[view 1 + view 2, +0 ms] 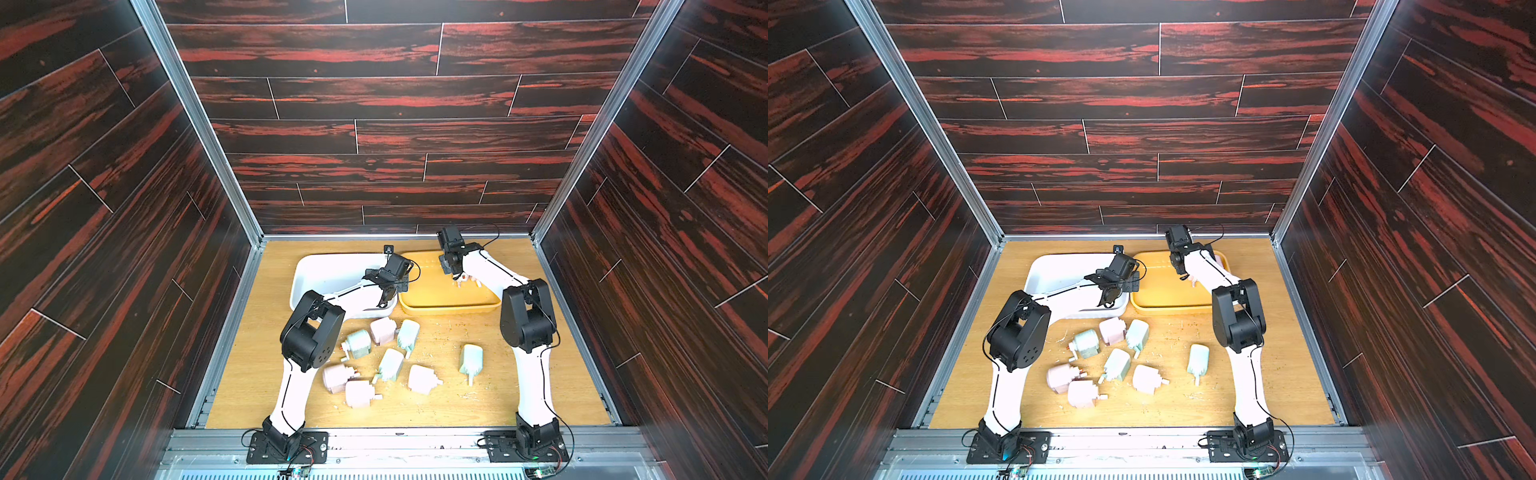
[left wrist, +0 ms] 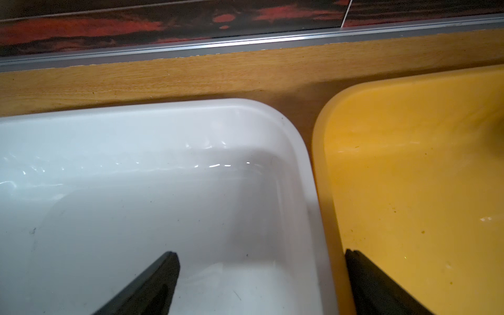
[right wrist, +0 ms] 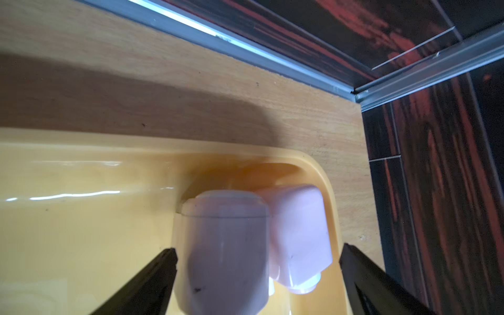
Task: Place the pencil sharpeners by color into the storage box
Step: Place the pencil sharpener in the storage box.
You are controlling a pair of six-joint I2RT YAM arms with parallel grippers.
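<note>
A light wooden table (image 1: 478,399) carries everything. Directly under the left gripper (image 2: 260,283) a white bin (image 1: 320,266) rests on the wood, and touching it, under the right gripper (image 3: 257,283), sits a yellow tray (image 1: 432,301). Nearer the arm bases than both grippers, eight pencil sharpeners lie scattered on the bare wood: four mint green ones (image 1: 471,358) and four pink ones (image 1: 422,379), most tipped on their sides, several just beside one another. Small pale shavings (image 1: 432,353) speckle the wood among them.
</note>
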